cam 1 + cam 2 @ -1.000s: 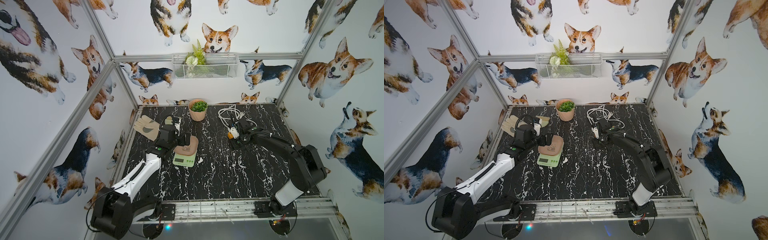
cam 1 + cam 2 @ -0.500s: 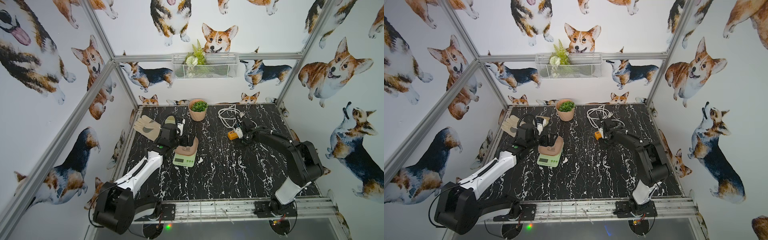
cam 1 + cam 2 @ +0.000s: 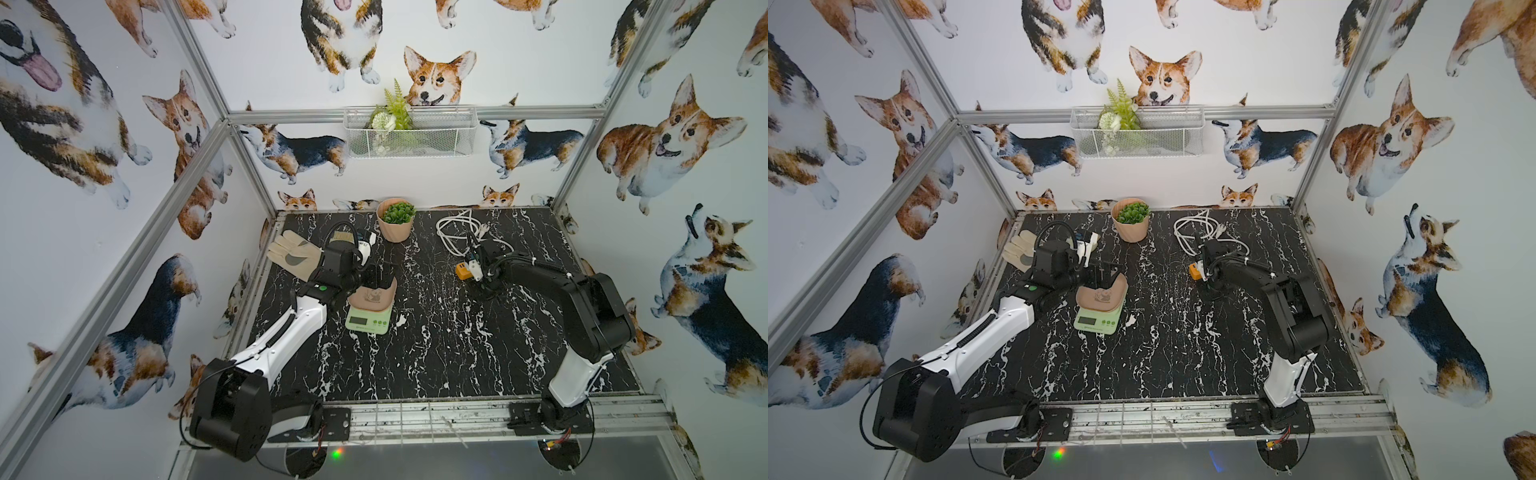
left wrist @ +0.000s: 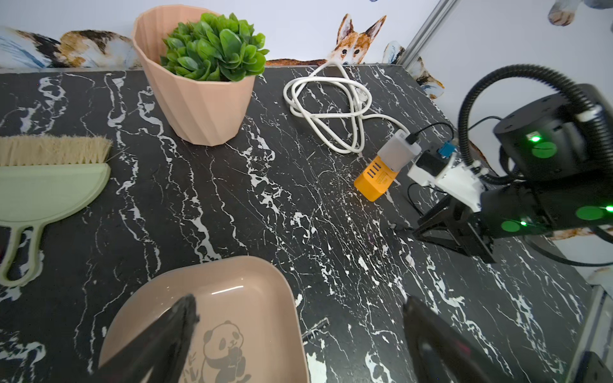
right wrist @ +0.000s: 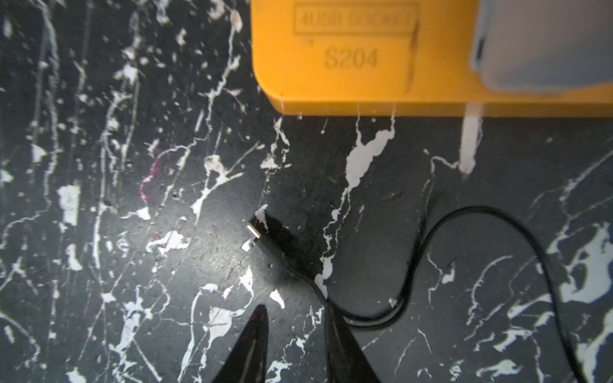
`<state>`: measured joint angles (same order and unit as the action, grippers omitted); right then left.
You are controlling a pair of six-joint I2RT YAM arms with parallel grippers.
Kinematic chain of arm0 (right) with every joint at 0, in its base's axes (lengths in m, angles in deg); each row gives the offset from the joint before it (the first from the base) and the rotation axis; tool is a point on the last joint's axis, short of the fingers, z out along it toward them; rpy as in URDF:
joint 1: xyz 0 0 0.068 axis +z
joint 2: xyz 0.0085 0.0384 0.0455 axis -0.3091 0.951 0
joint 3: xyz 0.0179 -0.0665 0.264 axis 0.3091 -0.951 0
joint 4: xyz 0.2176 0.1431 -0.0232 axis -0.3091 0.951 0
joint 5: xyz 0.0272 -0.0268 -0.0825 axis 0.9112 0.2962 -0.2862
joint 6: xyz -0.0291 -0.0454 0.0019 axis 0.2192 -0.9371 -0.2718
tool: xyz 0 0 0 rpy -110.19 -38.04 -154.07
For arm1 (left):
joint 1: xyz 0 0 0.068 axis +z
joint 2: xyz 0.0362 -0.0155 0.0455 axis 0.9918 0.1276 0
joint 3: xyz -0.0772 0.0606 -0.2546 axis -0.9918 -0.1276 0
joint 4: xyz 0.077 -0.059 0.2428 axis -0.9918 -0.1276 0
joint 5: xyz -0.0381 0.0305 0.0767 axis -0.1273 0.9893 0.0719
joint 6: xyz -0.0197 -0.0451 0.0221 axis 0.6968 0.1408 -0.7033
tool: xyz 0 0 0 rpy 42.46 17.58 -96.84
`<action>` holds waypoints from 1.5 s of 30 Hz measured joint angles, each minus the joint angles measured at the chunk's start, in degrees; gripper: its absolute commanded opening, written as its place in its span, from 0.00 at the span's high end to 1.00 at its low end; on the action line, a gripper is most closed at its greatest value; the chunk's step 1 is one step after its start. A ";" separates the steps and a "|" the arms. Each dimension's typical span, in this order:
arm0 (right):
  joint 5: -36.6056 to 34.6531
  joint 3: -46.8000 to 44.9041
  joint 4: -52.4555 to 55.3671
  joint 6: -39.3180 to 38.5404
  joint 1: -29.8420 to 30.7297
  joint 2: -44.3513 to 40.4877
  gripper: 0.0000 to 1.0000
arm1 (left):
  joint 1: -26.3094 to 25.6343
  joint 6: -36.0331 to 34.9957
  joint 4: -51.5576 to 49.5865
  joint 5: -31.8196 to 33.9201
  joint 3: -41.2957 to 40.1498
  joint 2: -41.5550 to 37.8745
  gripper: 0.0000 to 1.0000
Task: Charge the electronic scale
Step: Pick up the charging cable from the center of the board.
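Task progress: early, we judge; the black cable (image 5: 464, 212) runs from the white adapter (image 4: 398, 151) on the orange power strip (image 3: 462, 271), but its free plug (image 5: 262, 232) lies on the counter (image 3: 457, 353), not in the scale
Left to do: lift the plug, carry it across and seat it in the scale's charging port, which we cannot see
Electronic scale (image 3: 368, 322): pale green, in front of the plant pot (image 3: 395, 222) and slightly to its left, with the pink dish (image 3: 372, 296) on top
Left arm: stretched forward, wrist low over the scale's far edge, on the plant pot's side
Left gripper (image 4: 300, 306): fingers spread wide, one above the dish, one beyond its rim, holding nothing
Right arm: elbow raised, wrist bent down to the counter, right of the plant pot, beside the strip
Right gripper (image 5: 297, 306): fingers narrowly apart, tips just short of the plug, the cable passing by one tip; nothing clamped, as far as we see
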<state>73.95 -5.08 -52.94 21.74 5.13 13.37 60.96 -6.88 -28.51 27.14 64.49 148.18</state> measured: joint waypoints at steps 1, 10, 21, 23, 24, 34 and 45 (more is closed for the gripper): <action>-0.04 0.09 0.11 -0.33 0.00 0.70 0.71 | -0.02 0.00 -0.24 -0.42 0.28 0.15 0.00; -1.46 0.85 0.66 -0.68 -0.02 2.05 0.78 | -0.04 -0.07 -1.92 -2.69 1.16 0.31 0.00; -0.33 0.98 0.76 -1.05 1.46 1.03 0.70 | -0.04 0.15 -1.88 -4.17 1.22 0.33 0.00; -0.24 1.14 0.74 -1.55 2.25 0.24 0.70 | -0.04 0.22 -1.81 -4.37 1.33 0.81 0.00; 0.33 1.31 0.66 -2.03 2.38 0.02 0.69 | -0.04 0.37 -1.81 -4.55 1.36 0.98 0.00; -1.44 1.70 0.11 -3.13 0.61 1.42 0.65 | -0.04 1.66 -1.51 -5.88 1.81 1.73 0.00; -0.42 1.18 0.07 -3.08 -0.26 2.34 0.70 | -0.04 1.66 -2.05 -6.93 2.86 2.45 0.00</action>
<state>73.53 -3.90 -52.88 18.66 4.87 15.70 60.91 -5.22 -30.57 20.21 67.35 150.62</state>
